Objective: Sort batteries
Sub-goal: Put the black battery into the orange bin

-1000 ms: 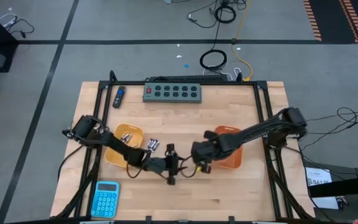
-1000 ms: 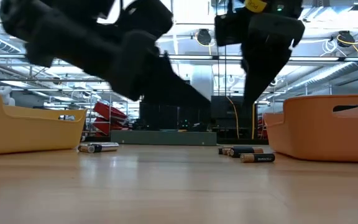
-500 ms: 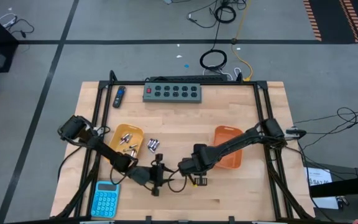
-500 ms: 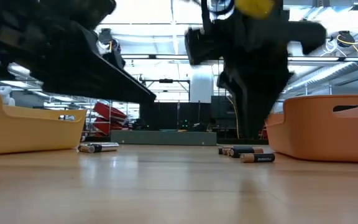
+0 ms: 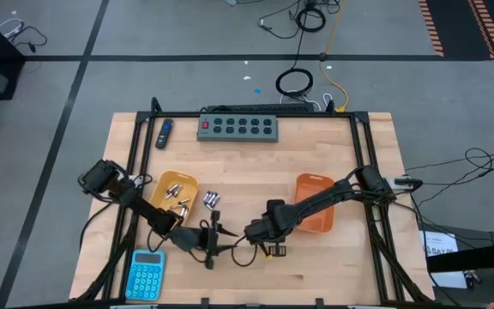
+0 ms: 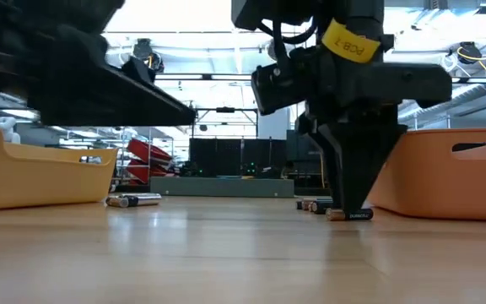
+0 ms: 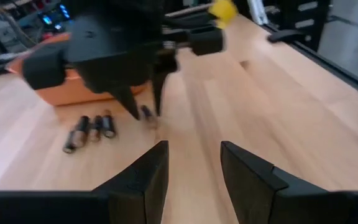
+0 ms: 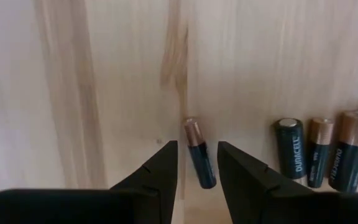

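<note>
My right gripper (image 8: 197, 149) points down at the table, open, with one finger on each side of a small dark battery with a copper end (image 8: 200, 155); a gap shows on both sides. In the low view the right gripper (image 6: 350, 205) stands just above that battery (image 6: 350, 214). Four more dark batteries (image 8: 319, 152) lie side by side next to it. Silvery batteries (image 5: 211, 199) lie on the table beside the yellow bin (image 5: 163, 209), which holds others. The orange bin (image 5: 314, 215) sits right of the dark batteries. My left gripper (image 7: 194, 165) is open above the table, left of the right gripper (image 5: 267, 240).
A grey power strip (image 5: 238, 127) and a blue-and-black stick gadget (image 5: 165, 133) lie near the far edge. A blue calculator (image 5: 147, 273) sits at the near left. Black frame rails (image 5: 363, 146) run along the sides. Bare wood lies between the two bins.
My right gripper has moved toward the near-left and come down until its open fingers stand around one dark battery. My left gripper has drawn back toward the table's left and near edge. The batteries have stayed where they were.
</note>
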Controlling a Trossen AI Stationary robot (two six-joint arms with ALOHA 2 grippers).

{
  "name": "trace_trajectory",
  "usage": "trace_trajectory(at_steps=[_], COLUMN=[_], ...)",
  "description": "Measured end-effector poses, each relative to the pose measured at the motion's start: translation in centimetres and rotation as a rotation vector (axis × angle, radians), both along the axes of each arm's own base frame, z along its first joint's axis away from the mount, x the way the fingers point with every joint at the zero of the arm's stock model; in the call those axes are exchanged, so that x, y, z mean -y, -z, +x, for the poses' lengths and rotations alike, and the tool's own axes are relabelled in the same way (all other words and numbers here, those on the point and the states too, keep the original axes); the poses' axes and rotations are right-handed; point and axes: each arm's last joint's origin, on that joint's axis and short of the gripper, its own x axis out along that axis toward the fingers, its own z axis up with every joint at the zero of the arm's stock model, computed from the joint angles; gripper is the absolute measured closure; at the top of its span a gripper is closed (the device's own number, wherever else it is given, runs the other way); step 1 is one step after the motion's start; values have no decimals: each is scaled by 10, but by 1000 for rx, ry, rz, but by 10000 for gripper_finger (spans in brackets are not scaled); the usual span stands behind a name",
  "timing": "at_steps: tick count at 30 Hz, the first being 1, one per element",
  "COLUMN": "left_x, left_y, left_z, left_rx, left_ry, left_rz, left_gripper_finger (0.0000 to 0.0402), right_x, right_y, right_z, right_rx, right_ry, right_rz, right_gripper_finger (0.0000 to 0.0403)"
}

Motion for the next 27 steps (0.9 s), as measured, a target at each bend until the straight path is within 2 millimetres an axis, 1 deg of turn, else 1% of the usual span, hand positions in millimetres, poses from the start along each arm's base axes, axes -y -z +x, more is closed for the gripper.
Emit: trace_trajectory(at_steps=[4,10,15,18,22,23,27], left_x=[-5,-6,-6,-6,-6,-6,-3], left_y=[1,0,-1,-1,-1,-1,-2], left_z=[2,3,3,3,3,3,2], left_rx=[0,9,16,20,21,21,28], left_ry=[-10,-7,-21,-30,-32,-31,-22], left_rz=[19,30,31,33,32,31,27], left_gripper_finger=[246,246,246,246,246,246,246], right_x=[2,1,6,9,10,10,9], right_y=[0,10,15,15,15,16,13], right_z=[1,4,7,8,9,10,12], right_rx=[4,-11,-25,-25,-20,-16,-10], right_ry=[6,-33,-32,-44,-85,-91,-78], right_rz=[0,-1,20,32,48,50,50], right_gripper_finger=[298,298,300,319,380,388,394])
